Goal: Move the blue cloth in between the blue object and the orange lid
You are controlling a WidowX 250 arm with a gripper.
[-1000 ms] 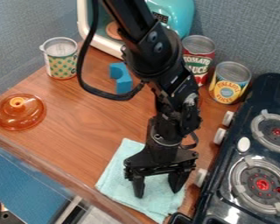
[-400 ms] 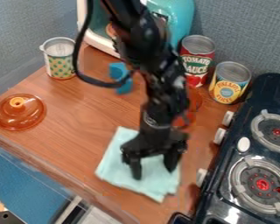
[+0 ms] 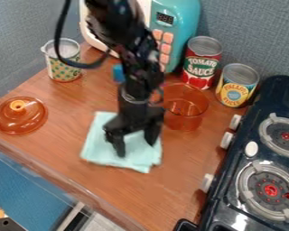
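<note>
Hand point(image 3: 136, 148) wide, cloth point(image 3: 97, 149) beneath it has slid along nearer lid point(image 3: 21, 118) off its side and blue object point(image 3: 118, 73) behind it, gap seemingly not reached.

It was a toy kitchen, shown by the stove point(image 3: 250, 153), the food cans point(image 3: 202, 62) and what seemed to be a turquoise microwave point(image 3: 177, 27) on the wooden counter point(image 3: 62, 149).

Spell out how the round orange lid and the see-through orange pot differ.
The round orange lid is a low dome with a knob; the see-through orange pot is deeper and open-topped. In the picture, the lid lies left of the pale blue cloth, the pot to its right. Both are orange.
</note>
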